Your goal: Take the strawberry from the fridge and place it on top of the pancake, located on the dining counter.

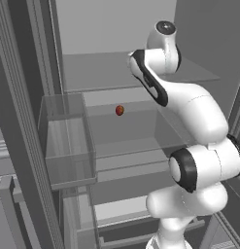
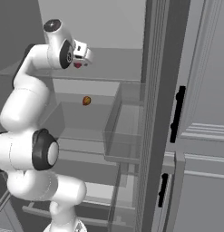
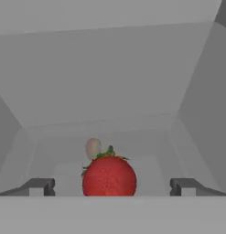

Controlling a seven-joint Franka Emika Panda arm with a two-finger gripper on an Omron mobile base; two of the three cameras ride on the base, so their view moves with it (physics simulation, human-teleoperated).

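On an upper fridge [image 1: 111,73] shelf, the strawberry [image 3: 109,177] sits between the gripper's [image 3: 112,186] spread fingers; light, soft and easily bruised, it likely wants gentle pinching across its widest middle.

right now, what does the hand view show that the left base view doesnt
Hand view alone: a round red strawberry with green leaves between the hand's two dark, wide-apart fingertips, and a small pale egg-like thing behind it. Left base view alone: the white arm with dark joints, a small orange-red fruit on a clear glass shelf, and a clear door bin. Both: the fridge's pale interior.
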